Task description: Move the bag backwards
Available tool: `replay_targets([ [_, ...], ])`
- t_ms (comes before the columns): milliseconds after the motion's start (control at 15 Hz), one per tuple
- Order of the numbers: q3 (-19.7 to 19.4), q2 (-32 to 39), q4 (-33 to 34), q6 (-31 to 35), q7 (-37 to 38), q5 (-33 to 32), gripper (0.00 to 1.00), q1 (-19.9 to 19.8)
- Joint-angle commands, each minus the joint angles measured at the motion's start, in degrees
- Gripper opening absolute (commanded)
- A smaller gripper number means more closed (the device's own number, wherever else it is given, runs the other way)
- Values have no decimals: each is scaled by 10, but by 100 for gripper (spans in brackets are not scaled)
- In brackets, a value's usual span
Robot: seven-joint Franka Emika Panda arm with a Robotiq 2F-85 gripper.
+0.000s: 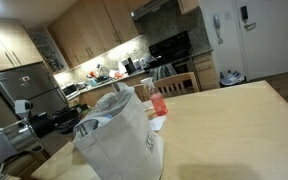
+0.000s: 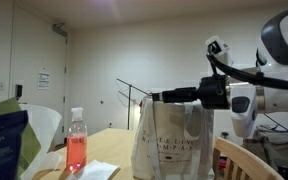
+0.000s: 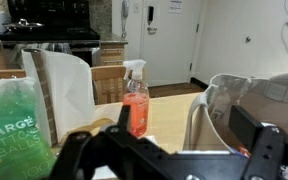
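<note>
The bag (image 1: 122, 140) is a large off-white fabric tote standing upright on the wooden table (image 1: 234, 130). It shows with dark lettering on its side in an exterior view (image 2: 176, 142). My gripper (image 2: 154, 98) reaches in level with the bag's top edge, open. In the wrist view the gripper (image 3: 179, 128) has its jaws wide apart, with the bag's near rim and handle (image 3: 199, 110) between them and nothing clamped. A clear spray bottle of red liquid (image 3: 136, 105) stands just beyond the bag.
A green printed bag (image 3: 14, 130) and a white paper bag (image 3: 69, 85) stand on the table near the spray bottle (image 2: 76, 150). A wooden chair back (image 2: 239, 160) rises beside the tote. More chairs (image 1: 179, 80) and kitchen counters lie past the table's far edge.
</note>
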Motion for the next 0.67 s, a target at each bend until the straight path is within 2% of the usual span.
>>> replay_targets([
  [0,-3,-23,-11,-11,-8,16,100,-6],
  [600,-30,52,38,28,38,-47,100,-32],
])
